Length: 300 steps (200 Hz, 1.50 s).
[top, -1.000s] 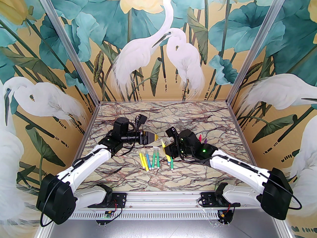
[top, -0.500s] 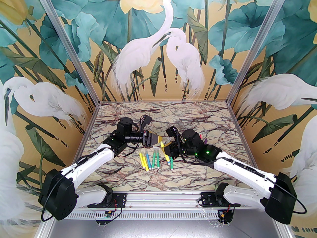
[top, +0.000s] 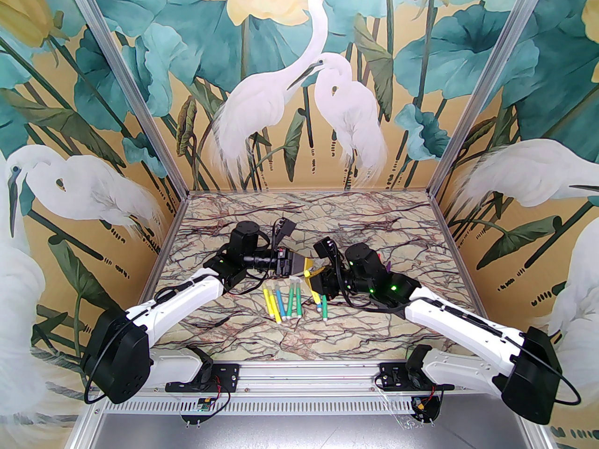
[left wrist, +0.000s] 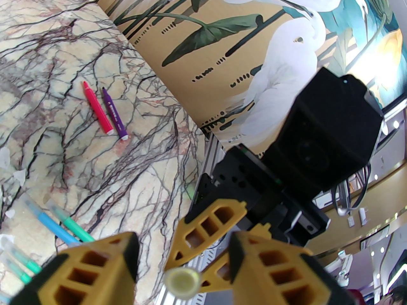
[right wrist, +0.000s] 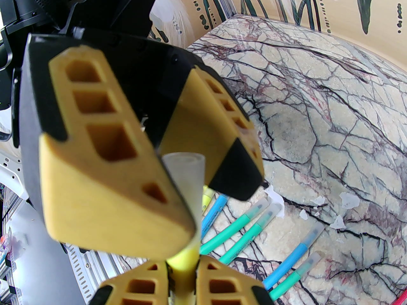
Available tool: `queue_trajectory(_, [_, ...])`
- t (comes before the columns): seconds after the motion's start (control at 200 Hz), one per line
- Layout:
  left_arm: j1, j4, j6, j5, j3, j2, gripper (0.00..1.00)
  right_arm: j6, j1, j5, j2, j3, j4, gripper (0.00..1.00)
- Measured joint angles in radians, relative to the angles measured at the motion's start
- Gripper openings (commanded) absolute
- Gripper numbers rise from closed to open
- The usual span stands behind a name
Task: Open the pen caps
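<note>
My right gripper (top: 313, 278) (right wrist: 181, 280) is shut on a yellow pen (right wrist: 183, 259) and holds it up off the marble table (top: 374, 222). The pen's see-through cap (right wrist: 186, 176) (left wrist: 182, 281) points at my left gripper (top: 305, 267) (left wrist: 183, 248). The left gripper's yellow fingers (right wrist: 105, 176) stand on either side of that cap. In the left wrist view a small gap shows on each side of the cap, so the jaws are open around it. Several capped pens (top: 283, 302) in yellow, blue and green lie in a row below the grippers.
A pink pen (left wrist: 97, 108) and a purple pen (left wrist: 114, 114) lie uncapped, side by side, near the right wall, behind the right arm (top: 449, 316). Small white scraps (right wrist: 348, 199) are scattered on the marble near the row of pens.
My left gripper has moved right, up to the yellow pen's cap, and its jaws have narrowed around it. The right arm shifted slightly, still holding the pen.
</note>
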Motion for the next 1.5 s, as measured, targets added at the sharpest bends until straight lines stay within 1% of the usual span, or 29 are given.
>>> queue_trajectory(0.145, [-0.005,0.006,0.0,0.004,0.012,0.012,0.31,-0.001,0.0,0.0,-0.001,0.0,0.0,0.1])
queue_trajectory(0.25, [-0.008,0.008,0.0,0.005,0.016,0.016,0.27,-0.003,0.0,0.0,-0.001,0.0,0.0,0.1])
queue_trajectory(0.55, [-0.008,0.008,0.001,0.003,0.017,0.023,0.1,-0.003,0.003,0.004,-0.006,0.0,0.0,0.12])
queue_trajectory(0.58, [-0.008,0.008,0.001,0.003,0.017,0.023,0.09,-0.003,0.003,0.004,-0.006,0.0,-0.001,0.14])
queue_trajectory(0.665, [-0.009,0.011,0.0,0.004,0.017,0.023,0.07,-0.002,0.003,0.006,-0.008,-0.001,-0.001,0.28])
queue_trajectory(0.755, [-0.011,0.014,0.0,0.004,0.017,0.023,0.05,-0.005,0.004,0.013,-0.011,-0.002,0.001,0.37])
queue_trajectory(0.815, [-0.011,0.014,-0.001,0.004,0.017,0.023,0.04,-0.007,0.004,0.02,-0.014,-0.006,0.006,0.41])
queue_trajectory(0.98, [-0.011,0.012,-0.008,-0.006,0.027,0.023,0.0,-0.006,0.004,0.026,-0.017,-0.031,0.02,0.44])
queue_trajectory(1.105, [-0.011,0.011,-0.02,-0.024,0.042,0.023,0.0,-0.005,0.005,0.026,-0.014,-0.045,0.027,0.44])
queue_trajectory(1.285, [-0.011,0.011,-0.03,-0.028,0.049,0.023,0.0,0.003,0.005,0.018,-0.003,-0.055,0.046,0.33])
queue_trajectory(1.5, [-0.011,0.011,-0.037,-0.038,0.049,0.023,0.0,0.001,0.005,-0.001,0.003,-0.056,0.066,0.27])
